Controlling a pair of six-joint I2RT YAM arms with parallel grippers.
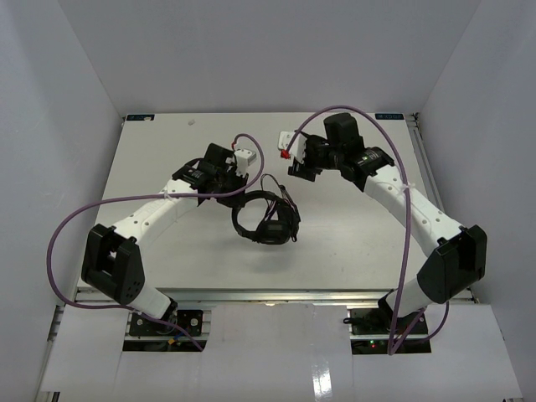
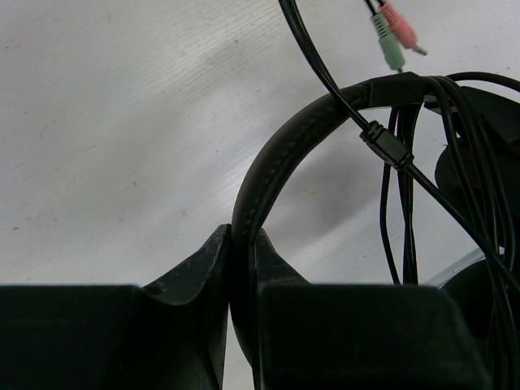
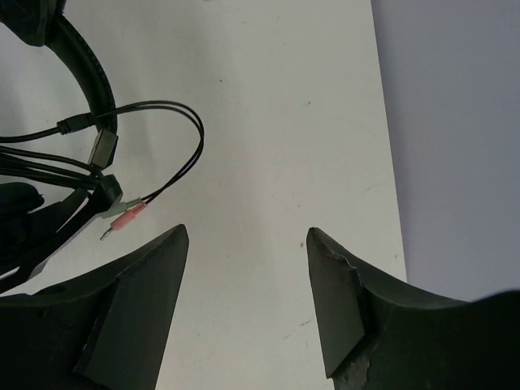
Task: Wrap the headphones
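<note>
Two grippers are in view, and only one of them has hold of something. The left gripper (image 2: 242,244) is closed tight on the headband (image 2: 268,171) of the headphones (image 1: 266,219), with the thin band pinched between its two fingers. The headphones are therefore held at their left side, about over the middle of the surface (image 1: 167,251). Whether they rest on the surface I cannot tell. The right gripper (image 3: 248,236) stands partly open with nothing between its fingers. It hangs beyond the headphones, on their far right side, and does not touch them. Several strands of the thin black cable (image 2: 388,145) already run over the headband close to one earcup (image 1: 272,232), so I judge that a part of the wrapping is done. I cannot count the turns, because the strands are dark and lie on each other. The end of the cable is loose: a short loop stands out from the headband toward the right gripper, and the pink and green plugs (image 3: 122,218) hang free just beside the band. What is left, in my judgement, is to take this loose end, bring it around the headband with the other strands, and tuck the plugs in so that they hold. The open gripper is near the loop, so it seems the likely one for this step.
</note>
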